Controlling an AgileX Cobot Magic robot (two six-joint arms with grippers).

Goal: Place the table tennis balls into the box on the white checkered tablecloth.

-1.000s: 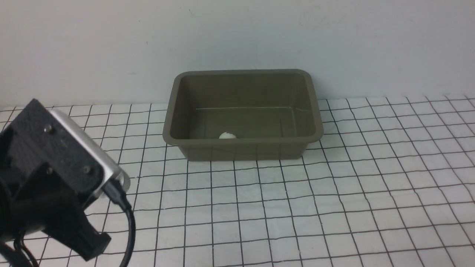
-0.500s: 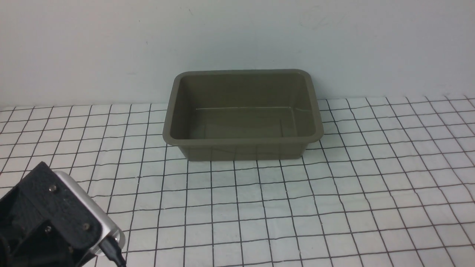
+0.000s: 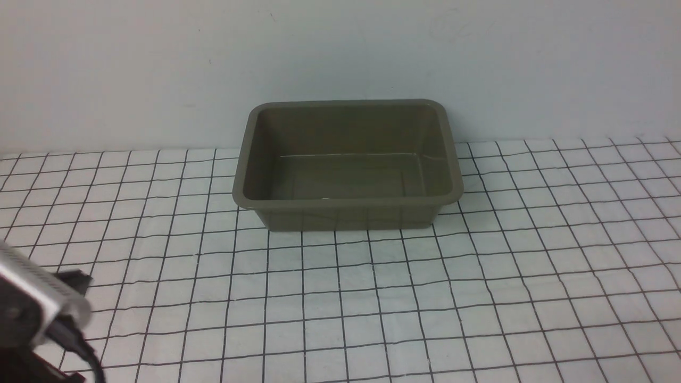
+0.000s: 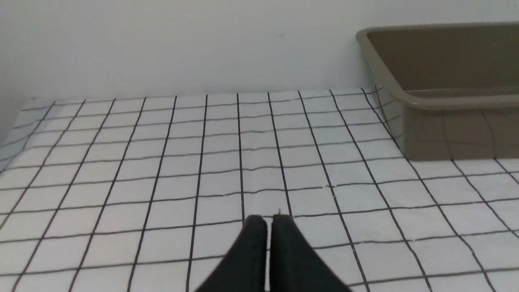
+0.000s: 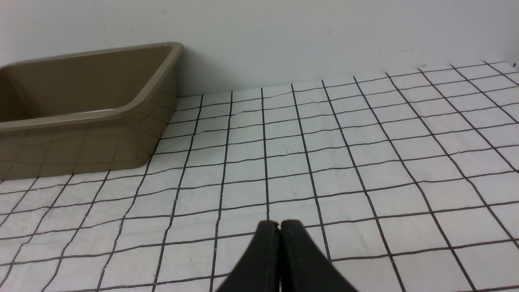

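Note:
The olive-brown box stands on the white checkered tablecloth against the back wall. It also shows in the left wrist view and the right wrist view. No table tennis ball shows in any view; the box's near wall hides the front of its floor. My left gripper is shut and empty, low over the cloth, well short and left of the box. My right gripper is also shut and empty, over the cloth to the box's right.
Only the silver and black wrist housing of the left arm shows at the bottom-left corner of the front view. A plain pale wall rises right behind the box. The cloth is slightly wrinkled.
The left arm has dropped down and to the left, almost out of the front view. The white ball seen inside the box a second ago no longer shows.

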